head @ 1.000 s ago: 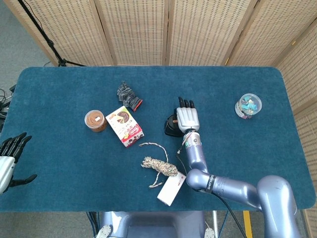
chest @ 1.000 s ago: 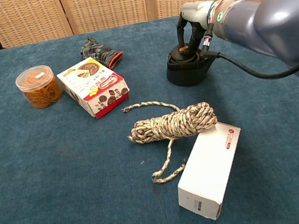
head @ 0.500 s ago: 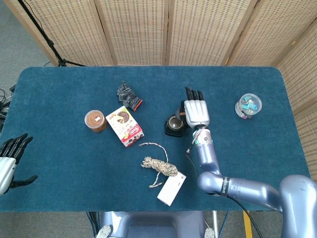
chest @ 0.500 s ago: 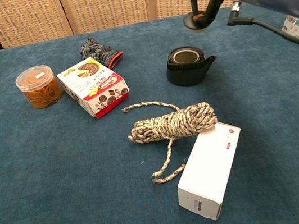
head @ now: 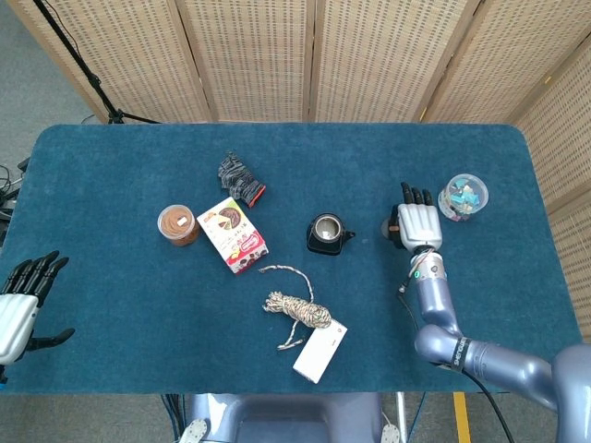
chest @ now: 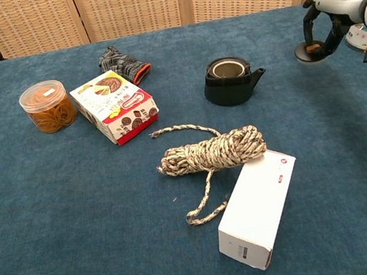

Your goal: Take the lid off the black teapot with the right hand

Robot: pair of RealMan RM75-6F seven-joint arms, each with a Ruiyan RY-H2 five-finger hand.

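Note:
The black teapot (head: 326,234) (chest: 231,82) stands uncovered mid-table, its round mouth showing, spout to the right. My right hand (head: 417,227) (chest: 327,19) is well to the right of the pot, low over the cloth. It grips the dark lid (chest: 310,52) (head: 391,228) by its knob, the lid hanging under the fingers just above or on the table; I cannot tell which. My left hand (head: 20,300) hovers at the table's near left edge, fingers spread, holding nothing.
A snack box (chest: 115,106), an orange-filled jar (chest: 46,106) and a striped glove (chest: 123,64) lie left of the pot. A rope coil (chest: 212,152) and a white box (chest: 258,208) sit in front. A clear tub (head: 463,196) stands just right of my right hand.
My right hand lifted the lid off the teapot, carried it to the right and lowered it toward the cloth near the clear tub. The left hand barely moved.

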